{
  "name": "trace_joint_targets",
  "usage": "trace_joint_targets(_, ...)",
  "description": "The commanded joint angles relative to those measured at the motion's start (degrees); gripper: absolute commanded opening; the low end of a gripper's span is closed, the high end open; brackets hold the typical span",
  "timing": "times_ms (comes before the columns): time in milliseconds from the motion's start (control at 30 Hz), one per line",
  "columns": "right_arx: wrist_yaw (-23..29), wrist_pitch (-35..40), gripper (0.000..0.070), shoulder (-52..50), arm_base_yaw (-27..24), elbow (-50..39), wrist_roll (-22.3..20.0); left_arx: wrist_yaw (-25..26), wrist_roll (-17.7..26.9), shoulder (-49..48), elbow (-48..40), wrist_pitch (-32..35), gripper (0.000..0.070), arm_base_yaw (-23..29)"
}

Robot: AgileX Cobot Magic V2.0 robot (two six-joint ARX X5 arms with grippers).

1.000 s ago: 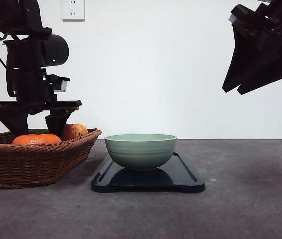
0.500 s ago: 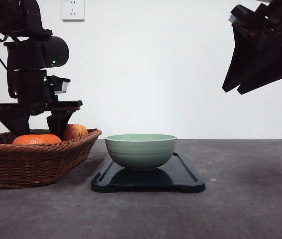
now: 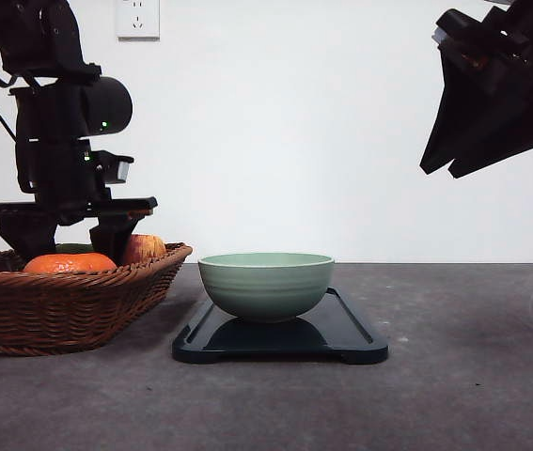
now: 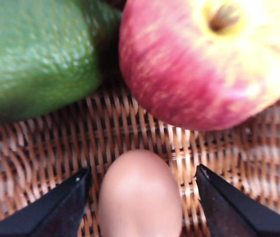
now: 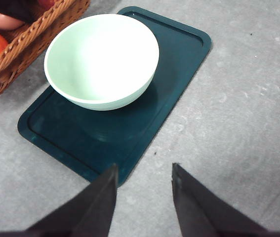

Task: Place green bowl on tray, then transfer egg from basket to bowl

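The pale green bowl [image 3: 266, 285] [image 5: 101, 59] stands upright on the left part of the dark tray [image 3: 351, 334] [image 5: 179, 54]. To the tray's left is the brown wicker basket [image 3: 59, 310] [image 4: 130, 133] [image 5: 31, 39]. Inside it lies a tan egg [image 4: 140, 195] [image 5: 1, 19]. My left gripper [image 3: 69, 240] [image 4: 142, 170] reaches down into the basket and is open, one finger on each side of the egg with a gap showing at both. My right gripper [image 3: 438, 172] [image 5: 143, 168] hangs high at the right, open and holding nothing.
The basket also holds an orange [image 3: 69, 263], a red-yellow apple [image 3: 142, 248] [image 4: 204, 59] and a green fruit [image 4: 36, 54], both close behind the egg. The grey table spreads to the right of the tray. A white wall with a socket [image 3: 137, 19] stands behind.
My left arm has sunk a little lower into the basket and shifted slightly right. The right arm, bowl and tray have not moved.
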Motion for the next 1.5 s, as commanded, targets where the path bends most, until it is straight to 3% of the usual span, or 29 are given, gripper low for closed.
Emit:
trace_joint_targets(0,0.09,0.61,0.0214,0.35,0.28,0.26,-0.48,0.15,-0.74,1.68,1.4,0.0,0.0431,-0.17)
trace_joint_targets(200,0.09,0.59,0.0214,0.35,0.28,0.26,-0.48,0.1,-0.76,2.06,1.4,0.37,0.041,-0.17)
trace_joint_targets(333,0.09,0.59,0.0214,0.35,0.28,0.26,-0.48,-0.09,-0.75,2.06,1.4,0.72,0.025,-0.17)
trace_joint_targets(400,0.09,0.59,0.0214,0.35,0.28,0.26,-0.48,-0.09,-0.74,2.06,1.4,0.72,0.0215,-0.17)
trace_joint_targets(800,0.09,0.58,0.0214,0.35,0.28,0.26,-0.48,-0.09,-0.71,0.56,2.26,-0.79,0.0212,0.11)
trace_joint_targets(1200,0.09,0.59,0.0215,0.35,0.28,0.26,-0.48,0.0,-0.56,-9.34,4.74,-3.77,0.0211,-0.5)
trace_joint_targets(1467,0.09,0.58,0.0214,0.35,0.3,0.26,-0.48,8.41,-3.59,-11.86,4.73,2.06,0.0211,-4.43)
